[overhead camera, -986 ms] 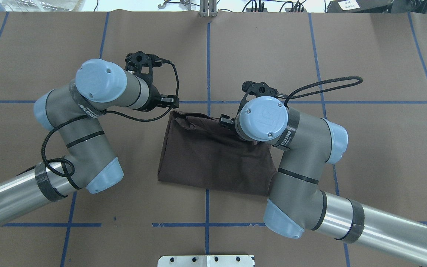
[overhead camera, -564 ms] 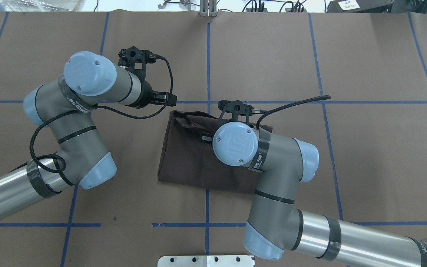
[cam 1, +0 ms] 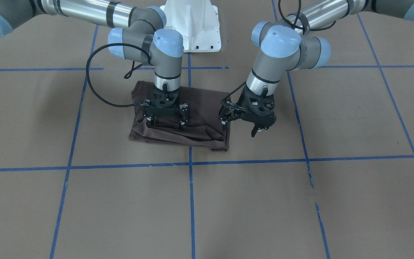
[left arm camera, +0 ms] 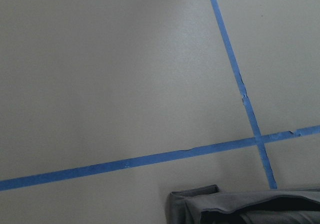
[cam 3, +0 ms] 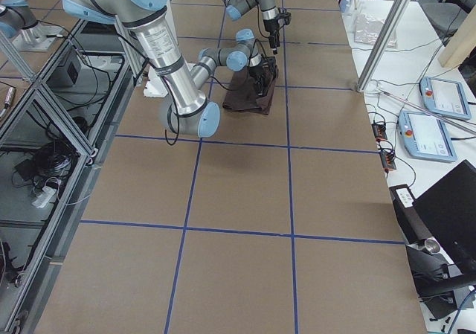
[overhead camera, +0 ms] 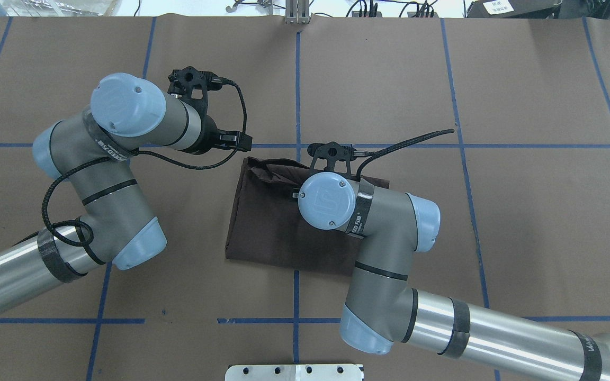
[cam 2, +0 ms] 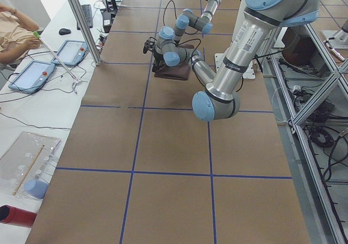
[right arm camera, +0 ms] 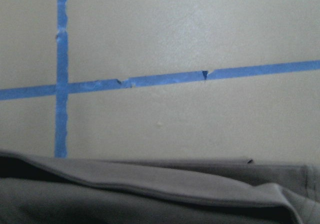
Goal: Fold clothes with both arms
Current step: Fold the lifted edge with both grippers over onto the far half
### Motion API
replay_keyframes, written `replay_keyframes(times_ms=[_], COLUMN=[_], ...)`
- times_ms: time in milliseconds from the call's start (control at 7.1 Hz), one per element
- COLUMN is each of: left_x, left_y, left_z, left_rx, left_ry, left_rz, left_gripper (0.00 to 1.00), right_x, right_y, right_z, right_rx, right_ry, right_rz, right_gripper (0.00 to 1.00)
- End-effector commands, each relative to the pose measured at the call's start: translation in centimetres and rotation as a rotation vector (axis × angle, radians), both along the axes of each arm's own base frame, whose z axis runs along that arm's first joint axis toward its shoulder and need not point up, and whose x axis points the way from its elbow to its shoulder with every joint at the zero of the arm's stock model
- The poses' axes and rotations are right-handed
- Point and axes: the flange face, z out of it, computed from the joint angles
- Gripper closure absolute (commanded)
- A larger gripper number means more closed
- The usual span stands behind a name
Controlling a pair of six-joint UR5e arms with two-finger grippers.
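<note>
The dark brown T-shirt (overhead camera: 273,222) lies folded into a rough rectangle on the brown table, with loose layered edges on its far side (cam 1: 192,135). My right gripper (cam 1: 165,122) hangs open right over the shirt's far half, its fingertips (cam 1: 149,120) spread wide, just above or touching the cloth. My left gripper (cam 1: 240,128) is open too, raised above bare table just off the shirt's left edge. In the overhead view both grippers are partly hidden under their wrists. The left wrist view catches a shirt corner (left arm camera: 240,206). Folded layers of the shirt (right arm camera: 150,194) fill the bottom of the right wrist view.
Blue tape lines (overhead camera: 297,95) divide the table into squares. The white pedestal base (cam 1: 192,25) stands at the robot's side. Along the table's far edge are a metal post (cam 2: 81,21) and a side desk with tablets (cam 2: 32,73), where a person sits.
The right arm has come down closer to the shirt. The left arm shifted a little left and away, then stayed put.
</note>
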Motion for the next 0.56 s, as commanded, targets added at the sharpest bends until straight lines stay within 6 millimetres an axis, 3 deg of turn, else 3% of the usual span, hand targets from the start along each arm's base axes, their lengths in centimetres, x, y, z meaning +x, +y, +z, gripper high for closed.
replay_keyframes(times_ms=[0,141,282,423], left_x=[0.0,0.0,0.8,2.8], left_y=[0.1,0.1,0.3,1.9], left_z=[-0.1,-0.1,0.2,-0.2], left_rx=[0.002,0.003,-0.044,-0.062], left_ry=[0.002,0.004,0.009,0.016], left_rz=[0.000,0.000,-0.015,0.002], left_gripper=[0.00,0.00,0.00,0.00], right_x=[3.6,7.0,11.7,13.8], right_y=[-9.4,-14.4,-18.0,-18.4], right_z=[1.6,2.7,2.3,0.4], right_rx=[-0.063,-0.109,-0.141,-0.148], right_ry=[0.052,0.065,0.024,-0.042], right_rz=[0.029,0.056,0.052,0.016], right_gripper=[0.00,0.00,0.00,0.00])
